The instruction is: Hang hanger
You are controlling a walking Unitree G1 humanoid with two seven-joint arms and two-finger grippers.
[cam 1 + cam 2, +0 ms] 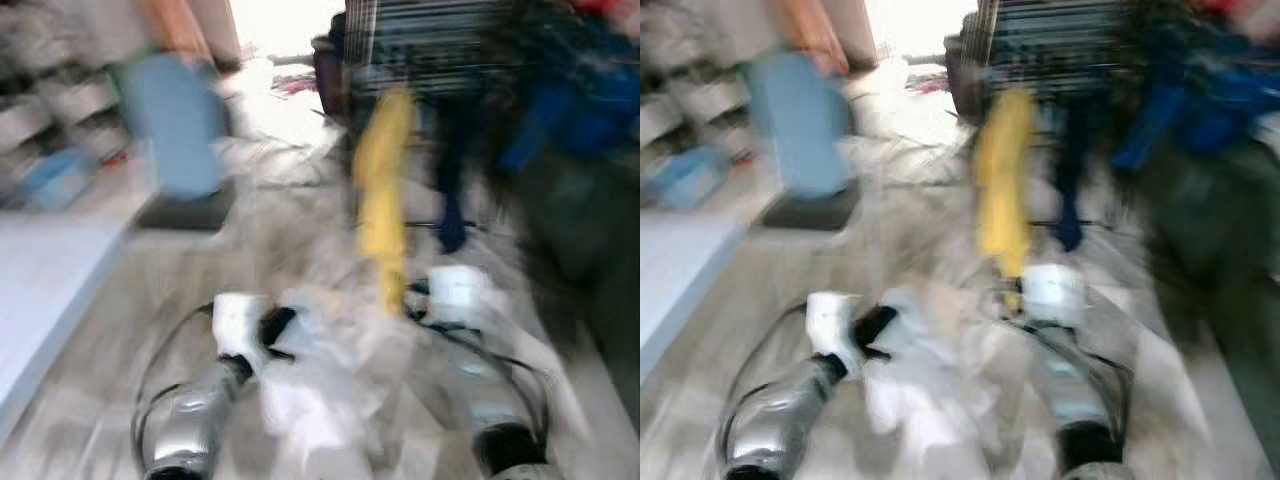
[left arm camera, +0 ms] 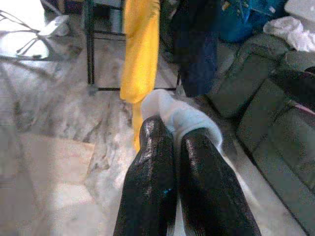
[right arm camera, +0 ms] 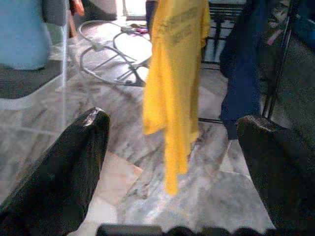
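Both silver arms reach forward over the marbled grey stone floor (image 3: 206, 196) toward hanging clothes; the head views are badly blurred.

The left end effector (image 2: 177, 140) has its two black fingers pressed together on a soft white cloth (image 2: 184, 115), which bulges out past the fingertips. The right end effector (image 3: 172, 128) is spread wide, with nothing between its fingers. Ahead of both hangs a long yellow garment (image 3: 174, 83), loose above the floor, with a dark navy garment (image 3: 241, 73) just beside it on a black metal clothes rack (image 2: 91, 44). No hanger can be made out clearly; it may be hidden in the white cloth. A dark grey-green sofa (image 2: 266, 113) stands on the robot's right, near the rack.
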